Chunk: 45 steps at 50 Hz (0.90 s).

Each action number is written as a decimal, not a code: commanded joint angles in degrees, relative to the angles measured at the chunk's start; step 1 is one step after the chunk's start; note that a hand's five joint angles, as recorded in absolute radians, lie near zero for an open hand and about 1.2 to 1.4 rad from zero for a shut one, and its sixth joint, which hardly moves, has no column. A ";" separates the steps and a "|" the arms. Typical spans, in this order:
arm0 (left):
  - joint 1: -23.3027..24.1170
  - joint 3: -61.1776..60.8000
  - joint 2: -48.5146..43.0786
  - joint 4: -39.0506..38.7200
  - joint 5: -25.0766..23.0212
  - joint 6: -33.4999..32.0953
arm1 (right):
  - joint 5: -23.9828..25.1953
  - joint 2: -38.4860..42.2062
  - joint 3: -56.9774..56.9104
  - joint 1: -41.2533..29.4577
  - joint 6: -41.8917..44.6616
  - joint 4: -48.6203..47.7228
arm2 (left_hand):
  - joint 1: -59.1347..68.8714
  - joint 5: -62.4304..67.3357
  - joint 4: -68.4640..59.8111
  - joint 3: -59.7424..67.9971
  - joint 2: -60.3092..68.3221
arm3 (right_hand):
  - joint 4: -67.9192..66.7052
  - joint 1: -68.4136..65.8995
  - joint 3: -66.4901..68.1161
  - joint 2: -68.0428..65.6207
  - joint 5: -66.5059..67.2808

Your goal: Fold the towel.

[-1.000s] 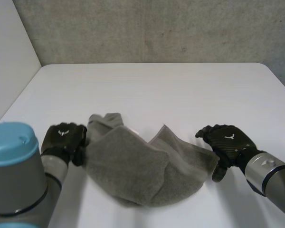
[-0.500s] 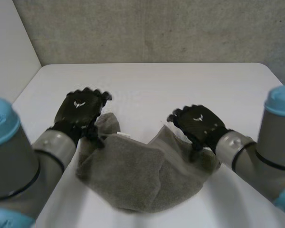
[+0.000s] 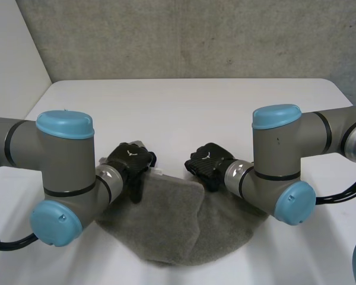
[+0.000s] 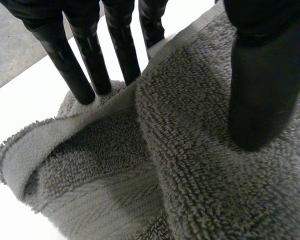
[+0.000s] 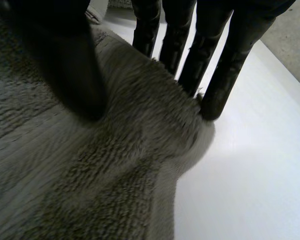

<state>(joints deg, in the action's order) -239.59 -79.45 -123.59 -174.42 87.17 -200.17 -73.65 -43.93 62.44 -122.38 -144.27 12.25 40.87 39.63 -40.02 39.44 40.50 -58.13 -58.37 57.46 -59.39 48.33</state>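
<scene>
A grey towel [image 3: 166,231] lies crumpled on the white table [image 3: 196,107], near its front. My left hand [image 3: 129,161] is at the towel's far-left edge. In the left wrist view its straight fingers [image 4: 90,65] stand behind a raised fold of the towel [image 4: 200,165] and the thumb [image 4: 262,100] rests on top, well apart: open. My right hand [image 3: 209,161] is at the far-right edge. Its fingers [image 5: 210,65] reach down just past the towel's [image 5: 90,175] edge, the thumb [image 5: 70,65] presses on the cloth, and a ridge bulges between them.
Bare table stretches beyond the towel to the far edge and out to both sides. A concrete wall [image 3: 196,35] stands behind the table and a pale wall [image 3: 12,59] at the left. Both arms reach inward over the table's front.
Both hands left the towel's sides and came to its far edge, closer together. The left hand went from a fist to straight fingers. The arms have swung into the foreground.
</scene>
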 commanded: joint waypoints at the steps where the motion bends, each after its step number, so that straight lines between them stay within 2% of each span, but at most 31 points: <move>1: -0.08 1.31 1.51 0.14 -0.24 -2.68 | -0.18 -0.80 -2.14 0.04 -1.45 -1.26 | 39.13 30.37 -39.98 40.56 39.50 | -21.87 -21.63 22.54 -20.61 21.67; 7: -0.08 10.37 2.48 -2.15 0.11 -2.24 | -3.17 -3.36 -5.84 0.04 -4.97 -6.62 | 39.13 30.37 -39.98 40.56 39.50 | -21.87 -21.63 22.54 -20.61 21.67; 9: -0.17 13.97 2.65 -3.99 0.90 -1.80 | -7.45 -6.76 -7.50 0.82 -8.38 -16.67 | 39.13 30.37 -39.98 40.56 39.50 | -21.87 -21.63 22.54 -20.61 21.67; 10: -0.52 17.63 2.91 -6.78 3.07 -0.93 | -7.48 -6.78 -7.51 0.83 -8.40 -16.73 | 39.13 30.37 -39.98 40.56 39.50 | -21.87 -21.63 22.54 -20.61 21.67; 11: -0.78 20.97 3.44 -10.46 6.92 0.82 | -9.83 -9.57 -7.07 1.09 -9.88 -23.95 | 39.13 30.37 -39.98 40.56 39.50 | -21.87 -21.63 22.54 -20.61 21.67; 12: -0.79 21.00 3.44 -10.50 6.96 0.84 | -12.11 -13.25 -5.85 1.79 -11.20 -31.77 | 39.13 30.37 -39.98 40.56 39.50 | -21.87 -21.63 22.54 -20.61 21.67; 13: -1.05 23.44 4.49 -14.85 11.75 2.84 | -12.14 -13.29 -5.84 1.80 -11.21 -31.85 | 39.13 30.37 -39.98 40.56 39.50 | -21.87 -21.63 22.54 -20.61 21.67; 14: -1.57 25.03 6.15 -19.50 17.02 4.77 | -13.96 -17.12 -3.57 3.54 -12.34 -38.81 | 39.13 30.37 -39.98 40.56 39.50 | -21.87 -21.63 22.54 -20.61 21.67; 15: -1.58 25.05 6.17 -19.55 17.07 4.79 | -15.02 -20.72 -1.03 5.55 -13.31 -43.92 | 39.13 30.37 -39.98 40.56 39.50 | -21.87 -21.63 22.54 -20.61 21.67; 17: -3.06 25.31 9.49 -27.34 23.46 6.54 | -15.04 -23.28 1.09 7.05 -13.58 -45.54 | 39.13 30.37 -39.98 40.56 39.50 | -21.87 -21.63 22.54 -20.61 21.67; 21: -2.46 23.21 10.74 -30.53 22.70 6.73 | -12.75 -24.98 3.22 7.42 -13.59 -42.92 | 39.13 30.37 -39.98 40.56 39.50 | -21.87 -21.63 22.54 -20.61 21.67; 23: -2.37 20.65 11.27 -30.27 21.47 6.64 | -8.82 -24.98 5.23 8.29 -14.20 -37.59 | 39.13 30.37 -39.98 40.56 39.50 | -21.87 -21.63 22.54 -20.61 21.67; 24: -2.28 17.78 11.53 -30.01 19.90 6.72 | -8.80 -24.98 5.24 8.30 -14.20 -37.56 | 39.13 30.37 -39.98 40.56 39.50 | -21.87 -21.63 22.54 -20.61 21.67; 26: -1.93 14.76 11.88 -29.75 18.21 6.73 | -5.04 -25.06 8.74 8.30 -14.20 -32.57 | 39.13 30.37 -39.98 40.56 39.50 | -21.87 -21.63 22.54 -20.61 21.67; 28: -0.62 7.85 12.23 -29.66 15.15 6.64 | -3.71 -24.98 10.32 8.39 -13.94 -30.81 | 39.13 30.37 -39.98 40.56 39.50 | -21.87 -21.63 22.54 -20.61 21.67; 33: 0.09 -1.73 11.36 -29.75 12.51 6.64 | -2.64 -24.63 14.72 8.48 -13.67 -28.16 | 37.48 28.72 -38.33 38.91 37.85 | -21.87 -21.63 22.54 -20.61 21.67; 45: -0.61 -16.79 8.98 -29.66 12.41 6.37 | -2.38 -21.64 25.01 9.27 -9.28 -23.06 | 35.46 26.69 -36.30 36.88 35.82 | -21.87 -21.63 22.54 -20.61 21.67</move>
<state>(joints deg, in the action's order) -239.53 -90.82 -113.74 -204.17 99.28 -193.72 -75.74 -66.75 83.90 -113.75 -156.36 -13.08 82.67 84.44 -86.63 87.43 85.11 -76.90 -76.31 76.45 -75.61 65.81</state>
